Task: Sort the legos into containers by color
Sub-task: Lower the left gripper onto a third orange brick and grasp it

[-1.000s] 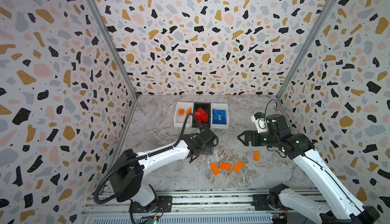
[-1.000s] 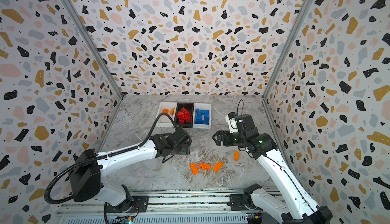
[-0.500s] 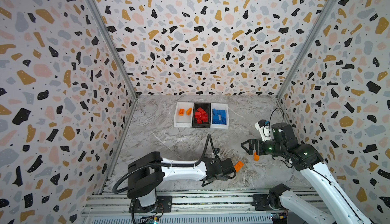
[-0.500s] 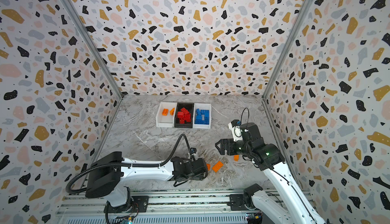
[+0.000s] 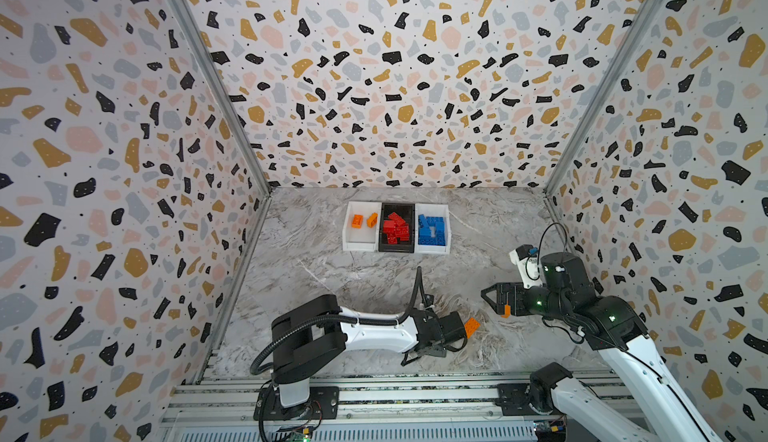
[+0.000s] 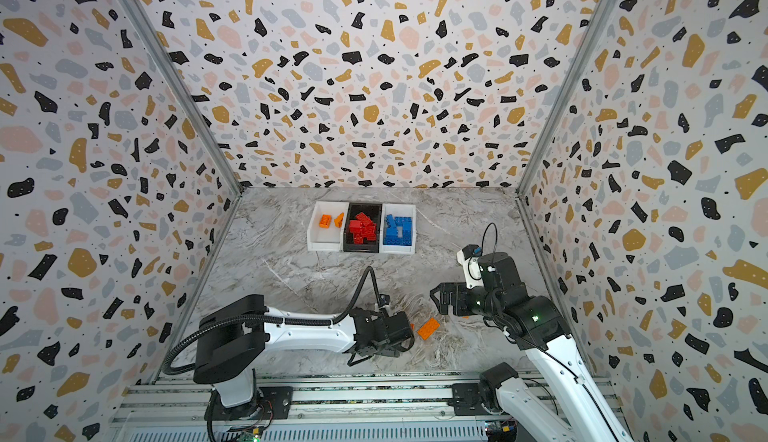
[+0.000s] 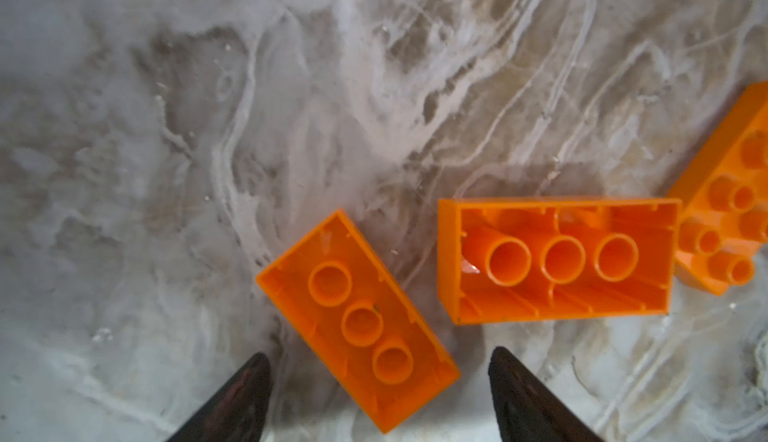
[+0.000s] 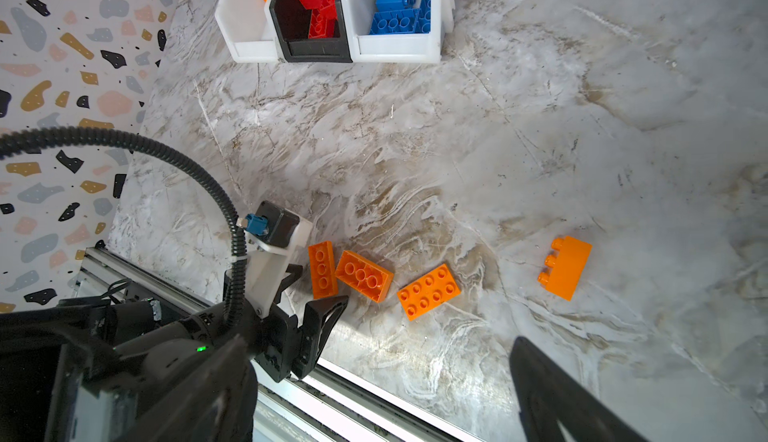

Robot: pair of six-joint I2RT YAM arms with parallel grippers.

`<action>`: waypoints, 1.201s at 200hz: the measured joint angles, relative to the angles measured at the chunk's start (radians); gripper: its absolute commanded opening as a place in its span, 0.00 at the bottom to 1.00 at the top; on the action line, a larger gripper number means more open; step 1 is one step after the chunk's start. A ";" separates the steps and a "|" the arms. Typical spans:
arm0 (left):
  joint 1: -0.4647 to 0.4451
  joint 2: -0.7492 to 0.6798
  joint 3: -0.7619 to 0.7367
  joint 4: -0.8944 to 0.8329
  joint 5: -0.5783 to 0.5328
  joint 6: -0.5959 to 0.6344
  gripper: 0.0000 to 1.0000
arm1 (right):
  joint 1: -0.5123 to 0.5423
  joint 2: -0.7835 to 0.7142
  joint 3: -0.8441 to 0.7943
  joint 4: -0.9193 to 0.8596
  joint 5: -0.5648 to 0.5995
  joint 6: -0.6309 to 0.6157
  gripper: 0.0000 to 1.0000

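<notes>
Left gripper, jaws apart, brackets the skewed upturned orange brick: rotate square to its long sides before closing; right gripper spread, empty

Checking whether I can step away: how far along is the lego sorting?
Mostly done. Red bricks sit in the black bin, blue bricks in the right white bin, two orange bricks in the left white bin. Nothing is held: the open left gripper hovers over an upturned orange brick, the right gripper is open. Four orange bricks remain on the table.
</notes>
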 measured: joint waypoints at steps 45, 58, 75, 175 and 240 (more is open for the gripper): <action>0.073 -0.028 -0.049 0.012 -0.029 0.022 0.74 | 0.000 0.000 0.000 -0.008 0.008 -0.004 0.99; 0.087 -0.044 -0.072 0.011 -0.034 0.028 0.73 | 0.000 -0.002 0.000 -0.009 0.009 -0.004 0.99; 0.099 -0.057 -0.091 0.002 -0.042 0.034 0.71 | 0.000 -0.002 0.000 -0.009 0.011 -0.004 0.99; 0.161 -0.061 -0.095 0.006 -0.040 0.081 0.53 | 0.000 0.008 -0.011 -0.008 0.016 -0.015 0.99; 0.164 -0.063 -0.100 0.027 -0.035 0.087 0.19 | 0.000 0.035 -0.010 -0.008 0.041 -0.023 0.99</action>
